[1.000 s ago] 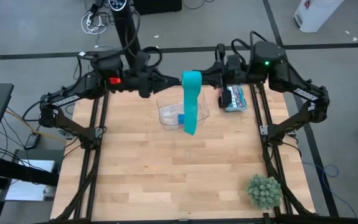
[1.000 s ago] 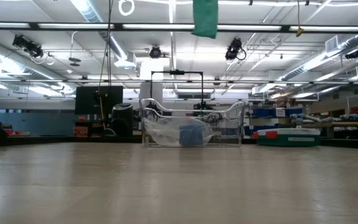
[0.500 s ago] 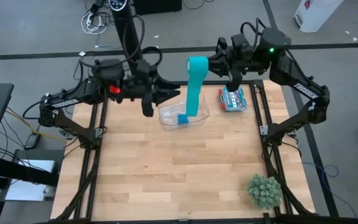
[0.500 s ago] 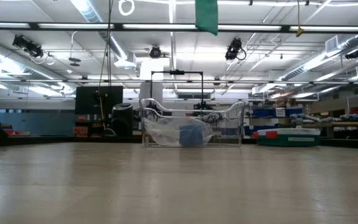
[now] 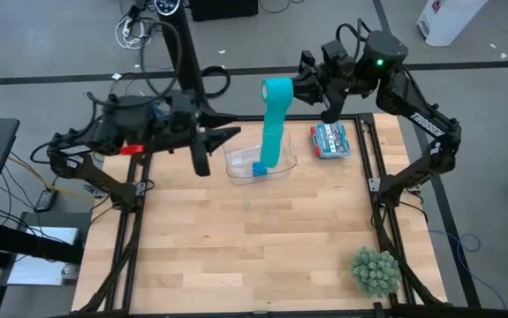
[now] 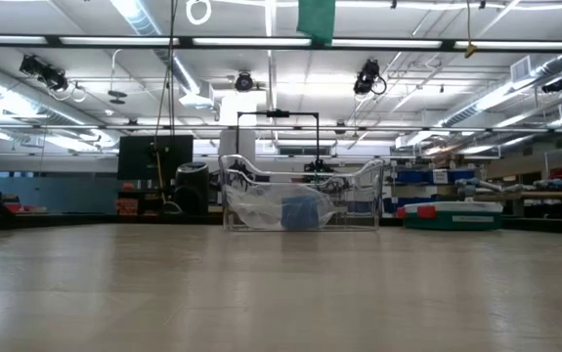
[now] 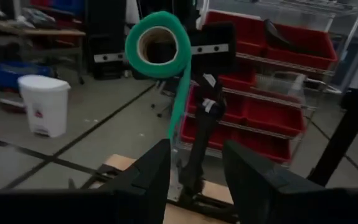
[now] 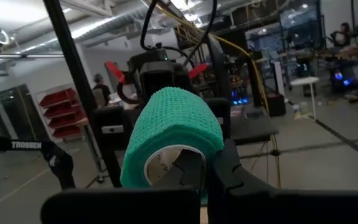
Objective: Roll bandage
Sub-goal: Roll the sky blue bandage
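Note:
The bandage (image 5: 277, 88) is a teal-green roll on a cardboard core, held high over the table's far middle by my shut right gripper (image 5: 305, 88). Its loose tail (image 5: 269, 141) hangs straight down above a clear tray, and its lower end (image 6: 317, 22) shows at the top of the low view, well clear of the tray. In the left wrist view the roll (image 7: 159, 45) shows end-on. My left gripper (image 7: 194, 180) stands open to the left of the roll (image 5: 223, 139), level and pointing at it, touching nothing. My right gripper holds the roll by the rim of its core end (image 8: 194, 155), apparently with one finger (image 8: 188, 173) in the core's hollow and the other (image 8: 230, 167) outside the wall. The fingers come about level from the table's right. The roll is lifted clear, its tail hanging slack below.
The clear tray (image 5: 280, 159) stands at the far middle of the table with a blue block (image 5: 258, 168) in it, also in the low view (image 6: 300, 210). A packaged item (image 5: 331, 140) lies at the far right. A small green plant (image 5: 375, 271) stands at the near right corner.
My left gripper has drawn back from the roll toward the table's left and rolled about its own line, staying open. My right gripper has risen a little toward the far edge and rolled, taking the roll with it; the tail's lower end hangs higher than before.

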Action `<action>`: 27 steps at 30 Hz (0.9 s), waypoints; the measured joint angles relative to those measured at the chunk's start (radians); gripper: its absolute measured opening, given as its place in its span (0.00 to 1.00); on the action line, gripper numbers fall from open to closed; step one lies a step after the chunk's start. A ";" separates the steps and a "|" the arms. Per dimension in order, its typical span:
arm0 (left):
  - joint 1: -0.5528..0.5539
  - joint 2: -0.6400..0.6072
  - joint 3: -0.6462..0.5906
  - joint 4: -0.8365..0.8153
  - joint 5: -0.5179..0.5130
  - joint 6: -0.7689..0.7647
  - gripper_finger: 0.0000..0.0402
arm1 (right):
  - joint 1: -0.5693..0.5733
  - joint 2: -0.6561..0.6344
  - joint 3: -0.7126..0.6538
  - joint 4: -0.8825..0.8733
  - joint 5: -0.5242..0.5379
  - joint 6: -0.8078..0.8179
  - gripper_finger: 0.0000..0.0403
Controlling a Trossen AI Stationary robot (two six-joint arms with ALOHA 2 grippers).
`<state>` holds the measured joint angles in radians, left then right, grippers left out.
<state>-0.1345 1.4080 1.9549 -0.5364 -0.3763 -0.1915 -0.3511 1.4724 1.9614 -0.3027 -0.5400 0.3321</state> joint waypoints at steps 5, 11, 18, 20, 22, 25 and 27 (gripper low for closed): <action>-0.023 0.045 0.095 -0.101 -0.031 0.024 0.38 | -0.005 0.087 0.118 -0.048 -0.015 -0.004 0.00; -0.024 0.100 0.111 -0.180 -0.033 -0.057 0.38 | -0.010 0.150 0.199 -0.057 -0.029 -0.011 0.00; -0.023 0.121 0.110 -0.259 -0.135 -0.129 0.38 | -0.010 0.162 0.228 -0.066 -0.045 -0.016 0.00; -0.023 0.112 0.110 -0.267 -0.171 -0.136 0.38 | -0.011 0.161 0.228 -0.078 -0.055 -0.014 0.00; -0.023 0.109 0.111 -0.262 -0.180 -0.133 0.38 | -0.011 0.160 0.228 -0.088 -0.060 -0.016 0.00; -0.023 0.109 0.111 -0.260 -0.180 -0.133 0.38 | -0.005 0.159 0.228 -0.092 -0.060 -0.019 0.00; -0.023 0.114 0.111 -0.262 -0.178 -0.133 0.38 | 0.002 0.160 0.228 -0.090 -0.048 -0.023 0.00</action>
<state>-0.1570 1.5223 2.0663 -0.7987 -0.5545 -0.3241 -0.3491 1.6322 2.1899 -0.3923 -0.5884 0.3091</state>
